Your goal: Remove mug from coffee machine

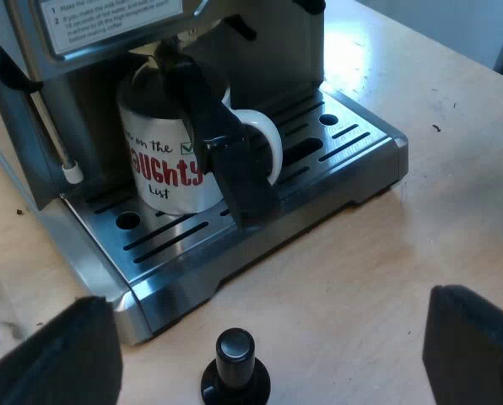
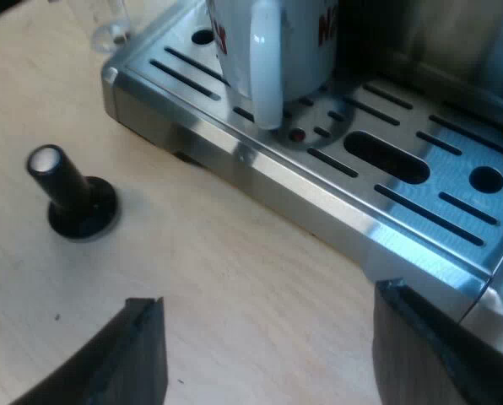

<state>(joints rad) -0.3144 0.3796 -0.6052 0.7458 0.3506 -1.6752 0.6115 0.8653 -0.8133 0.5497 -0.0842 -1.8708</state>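
White glazed ceramic was my concern: the mug (image 1: 163, 169) stood on the drip tray (image 1: 378, 139) of the espresso machine (image 1: 277, 51), tucked under the brew head. From the left wrist camera its loop handle (image 1: 273, 145) pointed to about three o'clock. From the right wrist it faced me, near six o'clock. A dark bar (image 1: 235, 169), the holder's handle I judged, crossed in front of the mug.

My left gripper (image 1: 264, 299) hovered over the table, fingers spread wide with nothing between them. My right gripper (image 2: 268, 295) was equally wide and empty, just short of the tray's edge. The tamper (image 1: 235, 367) stood on the table at about five o'clock from the mug.

I judged the mug stiff, slick, easily chipped, fairly heavy and possibly full. The loop handle looked the best hold, with the mug kept level.
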